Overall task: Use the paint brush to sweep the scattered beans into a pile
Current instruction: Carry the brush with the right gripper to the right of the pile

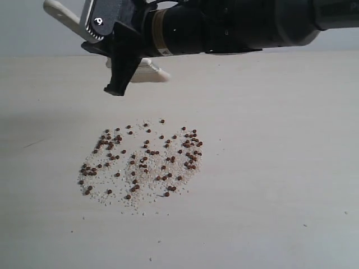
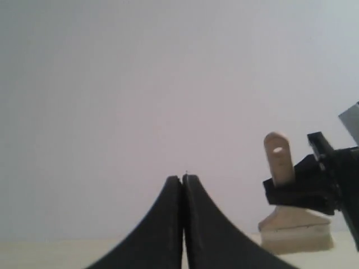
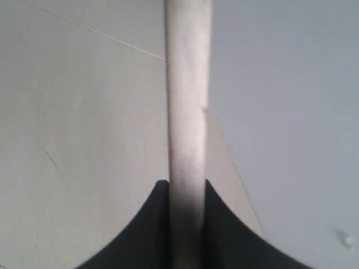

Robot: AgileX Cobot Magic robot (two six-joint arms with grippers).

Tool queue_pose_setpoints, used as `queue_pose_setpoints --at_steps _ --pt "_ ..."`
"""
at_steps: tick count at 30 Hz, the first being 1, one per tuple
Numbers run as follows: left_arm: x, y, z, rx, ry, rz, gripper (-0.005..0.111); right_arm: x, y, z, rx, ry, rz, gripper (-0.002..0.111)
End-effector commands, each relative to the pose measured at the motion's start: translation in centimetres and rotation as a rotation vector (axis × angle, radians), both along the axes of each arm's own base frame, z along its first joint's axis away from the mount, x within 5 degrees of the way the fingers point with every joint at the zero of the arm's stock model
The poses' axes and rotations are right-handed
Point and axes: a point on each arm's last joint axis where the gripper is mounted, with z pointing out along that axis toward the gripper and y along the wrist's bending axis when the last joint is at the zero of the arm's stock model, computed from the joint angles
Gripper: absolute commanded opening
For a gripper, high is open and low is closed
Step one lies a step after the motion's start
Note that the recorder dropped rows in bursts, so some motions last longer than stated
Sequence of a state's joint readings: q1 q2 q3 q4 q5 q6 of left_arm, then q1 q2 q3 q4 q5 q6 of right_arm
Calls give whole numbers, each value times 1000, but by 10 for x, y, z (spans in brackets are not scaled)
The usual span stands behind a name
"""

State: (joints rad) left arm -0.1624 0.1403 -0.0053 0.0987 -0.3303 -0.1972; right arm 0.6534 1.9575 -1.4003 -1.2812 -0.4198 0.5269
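Item 1, the bench [image 1: 280,168]: pale, matt surface that carries everything listed below.

Item 2, the beans [image 1: 143,159]: several dozen small, round, reddish-brown beans. They lie loose on the bench in a broad, roughly oval patch toward the near side. They are spread out singly and in small clusters, not heaped. A denser run sits along the patch's left edge and another at its upper right.

Item 3, grit [image 1: 132,196]: fine whitish crumbs mixed in among the beans, thickest along the near edge of the patch.

Item 4, the paint brush [image 1: 150,72]: a flat brush with a pale handle that has a hole near its end. It is carried on a slant beyond the bean patch and well apart from it, with the handle end up and to the left and the wide head lower. From where I stand I cannot tell whether the head touches the bench.

Item 5, the right end effector [image 1: 119,84]: black, on a dark arm [image 1: 235,25] that reaches in from the right. It is clamped on the brush handle, with one jaw pressed against each side of the shaft [image 3: 187,112].

Item 6, the left end effector [image 2: 183,178]: black, with both jaws pressed flat together and nothing between them. It is aimed toward the brush from some way off.
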Motion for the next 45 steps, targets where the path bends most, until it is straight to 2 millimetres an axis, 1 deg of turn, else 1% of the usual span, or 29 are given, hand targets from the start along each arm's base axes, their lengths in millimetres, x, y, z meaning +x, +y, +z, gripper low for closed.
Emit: queue_pose_setpoints --at_steps 1,4,6,7,10,14,17,20,22,24,25,29,31,33,34,35,38,41,44,45 --pt "-3 2 -12 16 97 21 0 7 -43 14 76 41 -93 0" --pt "-6 4 -18 87 138 42 0 3 -75 19 142 54 -57 0" --pt "-8 4 -23 112 178 51 0 1 -95 15 150 60 -64 0" --pt "-8 5 -25 109 204 51 0 1 -105 9 136 67 -85 0" --pt "-8 5 -29 113 250 54 0 3 -115 3 128 86 -112 0" --pt "-8 6 -37 157 328 64 0 3 -115 4 159 86 -103 0" --pt "-7 6 -36 175 311 68 0 3 -115 7 179 52 -97 0" --pt "-8 6 -36 175 315 69 0 10 -118 3 155 21 -163 0" --pt "-8 6 -35 123 313 59 0 15 -121 0 136 6 -217 0" --pt "-7 5 -31 50 284 45 0 19 -124 -4 138 9 -288 0" --pt "-7 5 -30 46 273 44 0 19 -126 -5 144 -2 -312 0" --pt "-8 5 -30 49 268 44 0 22 -145 -13 280 5 -545 0" --pt "-8 5 -30 49 268 44 0 20 -155 -17 347 -2 -687 0" --pt "-8 5 -30 49 268 44 0 11 -162 -24 352 -62 -788 0" --pt "-8 5 -30 49 268 44 0 6 -163 -29 341 -85 -811 0" --pt "-8 5 -30 49 268 44 0 0 -161 -34 322 -108 -824 0" --pt "-8 5 -30 49 268 44 0 -15 -151 -48 272 -78 -804 0" --pt "-8 5 -30 49 268 44 0 -22 -141 -61 264 -57 -796 0" --pt "-8 5 -30 49 268 44 0 -23 -136 -74 287 -31 -858 0" --pt "-8 5 -30 49 268 44 0 -25 -133 -83 322 -18 -933 0"
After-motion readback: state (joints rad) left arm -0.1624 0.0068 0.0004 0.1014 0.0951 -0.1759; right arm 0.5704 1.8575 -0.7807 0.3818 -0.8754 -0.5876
